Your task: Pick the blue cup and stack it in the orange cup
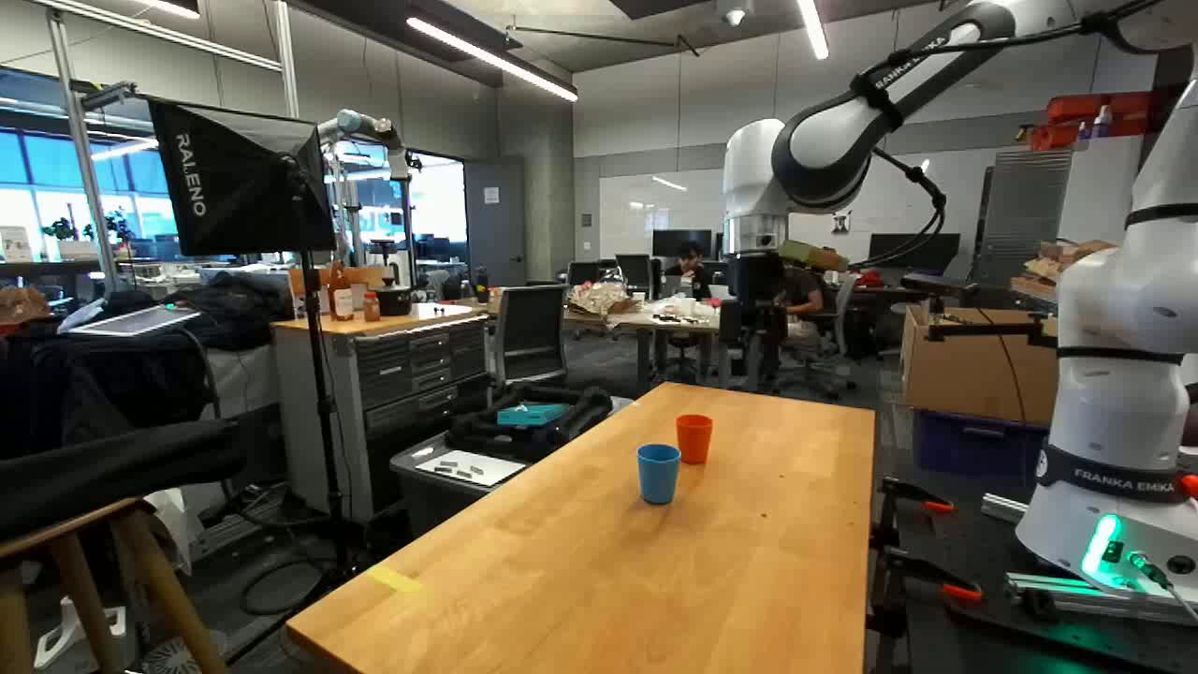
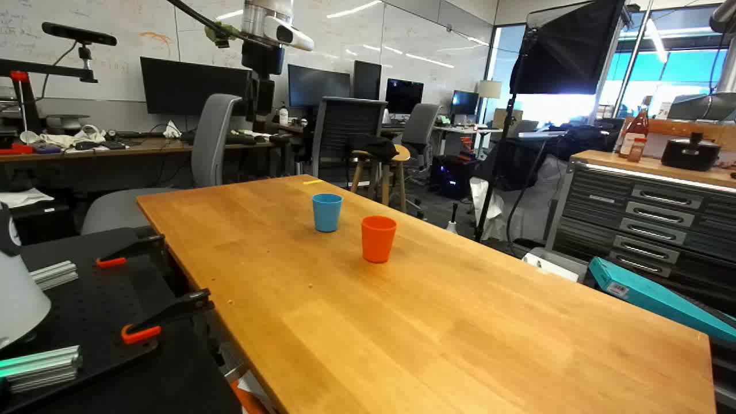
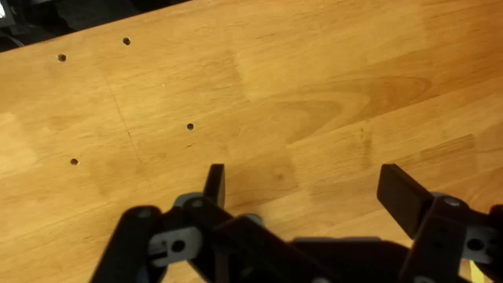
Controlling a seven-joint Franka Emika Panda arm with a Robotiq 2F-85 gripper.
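The blue cup [image 1: 659, 475] stands upright with its mouth up on the wooden table. It also shows in an exterior view [image 2: 327, 213]. The orange cup [image 1: 693, 439] stands upright close to it, with a small gap between them. The orange cup also shows in an exterior view [image 2: 378, 239]. My gripper [image 1: 752, 373] hangs well above the table, pointing down, away from both cups. It also shows high up in an exterior view [image 2: 260, 123]. In the wrist view my gripper [image 3: 302, 167] has its fingers wide apart with only table between them. Neither cup shows in the wrist view.
The wooden table [image 2: 460, 345] carries a strip of yellow tape [image 1: 395, 578] near one end. Black clamps with orange handles [image 2: 141, 334] grip the edge of the black board beside it on the robot's side. A softbox lamp [image 1: 239, 178] and a grey bin [image 1: 426, 487] stand beyond the opposite edge.
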